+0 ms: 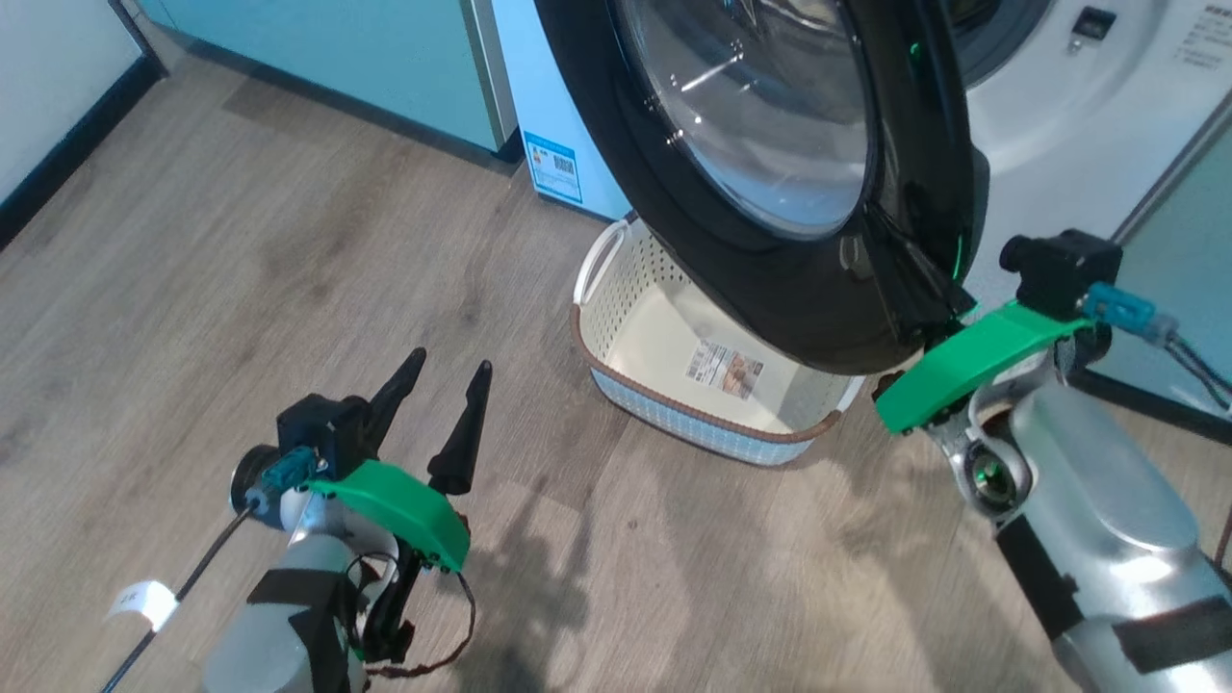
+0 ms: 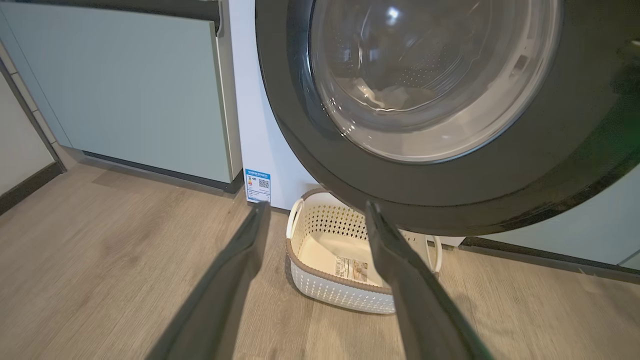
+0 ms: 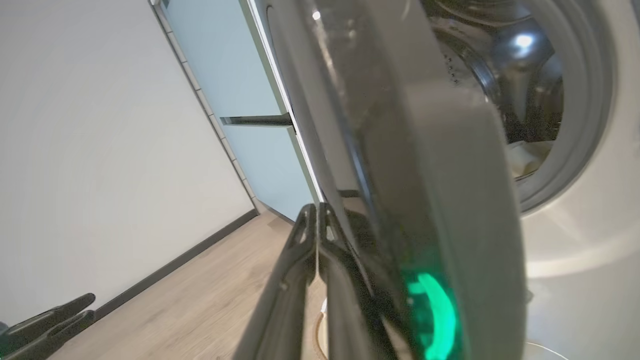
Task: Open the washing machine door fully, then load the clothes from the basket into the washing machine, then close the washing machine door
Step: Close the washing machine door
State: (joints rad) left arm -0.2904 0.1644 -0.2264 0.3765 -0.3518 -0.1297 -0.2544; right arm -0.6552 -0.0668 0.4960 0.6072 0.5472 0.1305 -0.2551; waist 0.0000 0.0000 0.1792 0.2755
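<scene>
**A:** Door status?
**B:** The large round glossy black washing machine door point(image 1: 741, 289), with a clear glass bowl at its centre, stands partly open, swung out from the big white front-loading washing machine point(image 1: 1059, 115). The right wrist view shows it edge-on. The grey rubber ring point(image 3: 587, 125) and the perforated steel drum point(image 3: 505, 60) are exposed on its right.

**A:** Right gripper?
**B:** The right gripper point(image 3: 318, 212) has its two dark fingers pressed flat together with nothing between them. They lie along the door's glossy face beside its free edge, on the side turned away from the drum. I cannot tell whether they touch it or sit just off it.

**A:** Left gripper?
**B:** The left gripper point(image 1: 451, 361) has its fingers spread wide and holds nothing. It hangs over the grey-brown wood-plank floor point(image 1: 241, 289), well apart from the door, and points toward the basket.

**A:** Basket and clothes?
**B:** The small rectangular cream plastic basket point(image 1: 674, 416), with perforated sides and a brown rim, sits on the floor under the door's lower rim, near the machine's foot. A printed label point(image 1: 724, 369) shows on its floor. The pale, soft clothes point(image 3: 525, 155) lie at the bottom of the drum. Their trim and buttons are too small to make out.

**A:** Surroundings?
**B:** Pale green cabinets point(image 2: 125, 95) stand left of the machine. A small blue label point(image 2: 257, 185) sits low on the machine's front panel.
</scene>
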